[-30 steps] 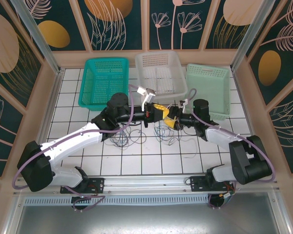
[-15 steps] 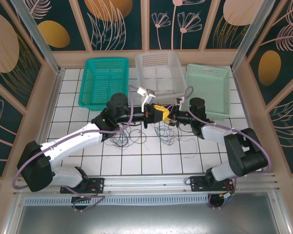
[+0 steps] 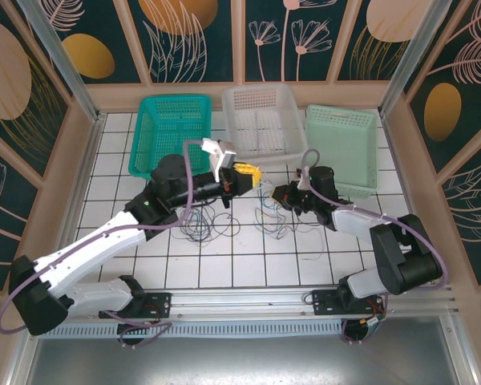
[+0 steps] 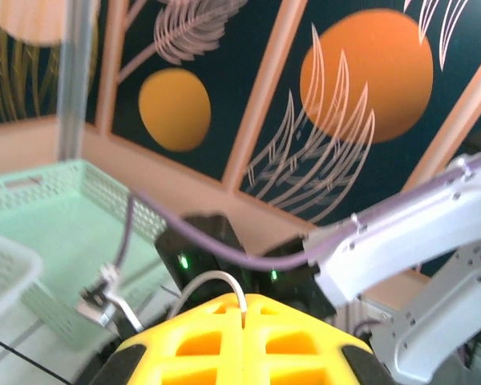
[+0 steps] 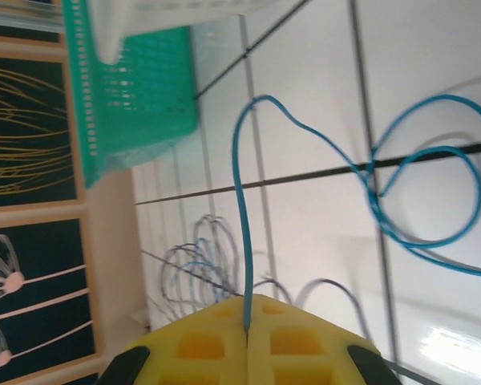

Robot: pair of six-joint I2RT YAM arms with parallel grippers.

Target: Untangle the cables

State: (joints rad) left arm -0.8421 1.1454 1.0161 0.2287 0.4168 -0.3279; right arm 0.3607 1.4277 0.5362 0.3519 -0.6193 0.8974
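The cables lie in two loose heaps of thin grey, blue and black loops, one below my left arm and one between the arms. My left gripper hangs above the table, its yellow jaws shut on a grey-white cable that arcs up out of their seam. My right gripper is low over the tiles, shut on a blue cable. That cable runs up from the jaw seam and coils into loops on the floor. A blurred grey and blue tangle lies to the left.
Three baskets stand along the back: teal, white, pale green. The right arm's black wrist is directly in front of my left gripper. The teal basket is beyond the blue cable. Wooden walls enclose the tiled floor.
My right gripper has shut on the blue cable. My left arm has drawn back to the left and towards the teal basket, still holding the grey-white cable.
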